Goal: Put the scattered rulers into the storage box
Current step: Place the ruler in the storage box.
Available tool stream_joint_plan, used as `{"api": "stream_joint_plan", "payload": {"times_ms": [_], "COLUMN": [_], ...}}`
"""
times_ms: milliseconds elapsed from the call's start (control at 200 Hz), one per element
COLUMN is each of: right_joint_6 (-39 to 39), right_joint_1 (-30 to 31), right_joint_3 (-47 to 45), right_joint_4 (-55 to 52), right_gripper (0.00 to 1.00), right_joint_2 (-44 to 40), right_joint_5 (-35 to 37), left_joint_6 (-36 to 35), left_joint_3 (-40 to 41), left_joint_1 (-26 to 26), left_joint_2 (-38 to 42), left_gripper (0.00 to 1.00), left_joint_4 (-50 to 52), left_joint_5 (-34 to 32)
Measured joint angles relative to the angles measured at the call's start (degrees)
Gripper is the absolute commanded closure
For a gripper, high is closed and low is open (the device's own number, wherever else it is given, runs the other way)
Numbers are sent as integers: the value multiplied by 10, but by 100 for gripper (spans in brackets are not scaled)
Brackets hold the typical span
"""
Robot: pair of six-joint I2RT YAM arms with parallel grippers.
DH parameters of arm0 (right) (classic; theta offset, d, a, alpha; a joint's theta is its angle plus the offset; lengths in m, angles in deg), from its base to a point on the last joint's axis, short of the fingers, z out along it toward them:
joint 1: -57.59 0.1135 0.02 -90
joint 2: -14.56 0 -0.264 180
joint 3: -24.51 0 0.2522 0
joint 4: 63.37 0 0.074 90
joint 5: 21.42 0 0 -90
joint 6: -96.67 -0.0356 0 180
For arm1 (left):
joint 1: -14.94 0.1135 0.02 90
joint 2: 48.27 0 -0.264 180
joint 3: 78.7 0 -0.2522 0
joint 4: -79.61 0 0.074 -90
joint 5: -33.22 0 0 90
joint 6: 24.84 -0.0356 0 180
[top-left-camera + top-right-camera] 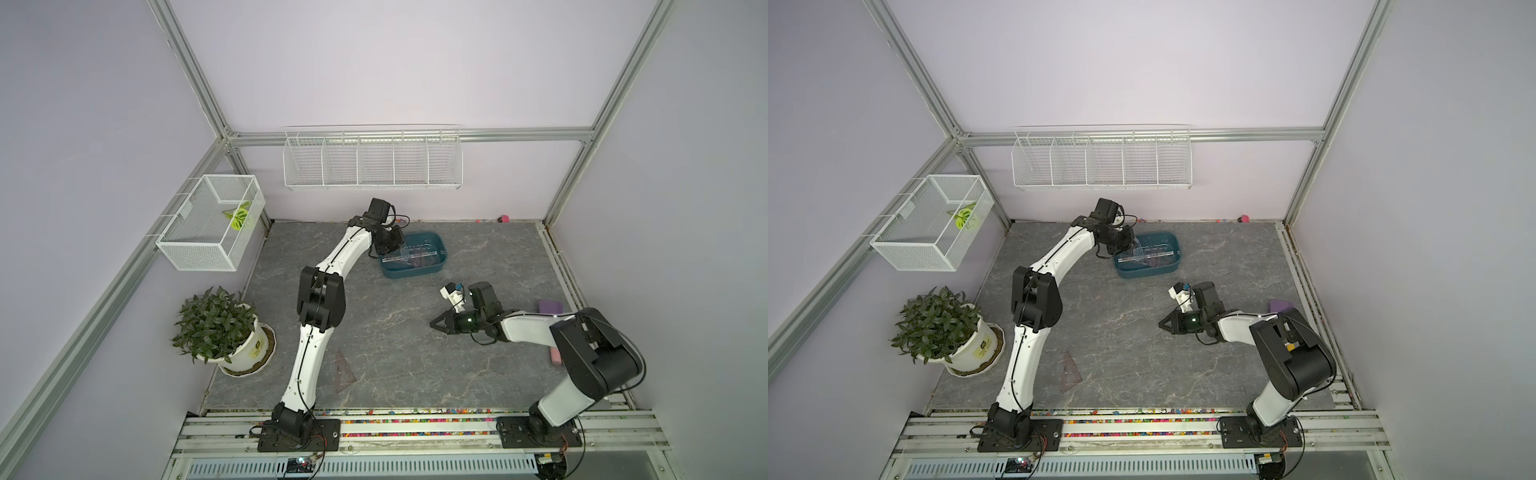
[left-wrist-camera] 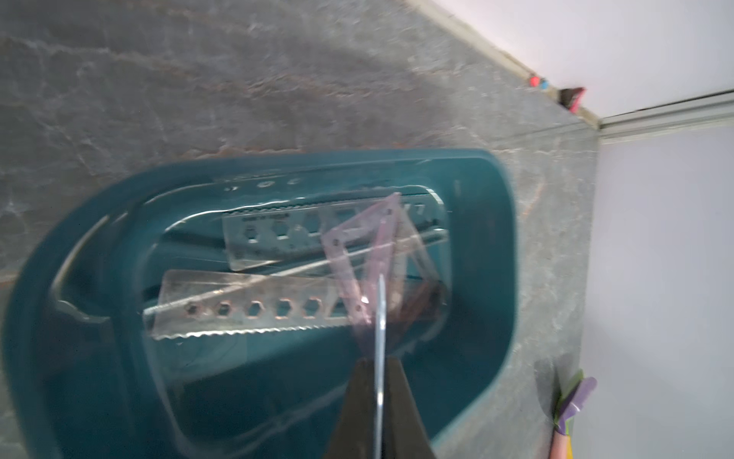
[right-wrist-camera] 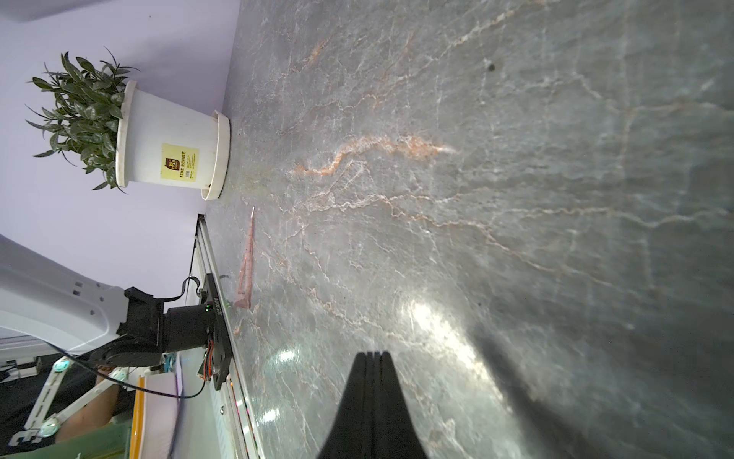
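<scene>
Rulers [image 2: 238,286] are lying in the box [image 2: 504,222]. We're pinching a clear ruler [image 2: 381,318], maybe the protractor, edge-on in the left gripper [image 2: 379,361], hanging right above it. Right gripper [image 3: 373,355] is sitting closed, empty. Triangle [image 1: 344,374] is lying on the table, nearer the left arm [image 1: 316,299].

Grey marble-patterned table top [image 3: 516,198]: smooth, semi-gloss, reflects light glare. Dark teal rectangular plastic storage box [image 2: 496,246]: smooth moulded walls, soft sheen. Clear plastic strip rulers [image 2: 246,294]: transparent, glossy. Pink-purple plastic triangle [image 2: 357,254]: tinted, translucent. Thin clear ruler [image 2: 381,341] seen edge-on: bright glossy edge. Right gripper [image 3: 373,355]: matt black plastic fingers. White arm shells [image 1: 305,353]: smooth gloss plastic. White wire wall basket [image 1: 374,166]: coated metal wire. Silver frame rails [image 1: 519,134]: bare brushed-looking aluminium. White round plant pot [image 3: 159,135]: smooth, matt; yellow label [image 3: 179,161] looks like paper.
</scene>
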Motion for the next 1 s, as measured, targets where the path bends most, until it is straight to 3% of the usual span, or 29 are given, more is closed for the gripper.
{"api": "stream_joint_plan", "payload": {"times_ms": [135, 510, 680, 840, 1000], "right_joint_6": [-5, -9, -6, 22, 86], "right_joint_1": [-4, -8, -4, 31, 156], "right_joint_3": [0, 0, 6, 28, 107], "right_joint_4": [13, 25, 11, -51, -144], "right_gripper": [98, 95, 94, 85, 65], "right_joint_2": [9, 13, 11, -18, -67], "right_joint_5": [-10, -17, -13, 14, 104], "left_joint_6": [-1, -19, -29, -37, -30], "left_joint_3": [-2, 3, 9, 70, 260], "left_joint_1": [7, 7, 7, 7, 8], "left_joint_2": [-11, -10, 13, 110, 298], "left_gripper": [100, 51, 49, 49, 49], "left_joint_4": [12, 14, 26, 24, -8], "left_joint_5": [0, -2, -19, -57, -102]}}
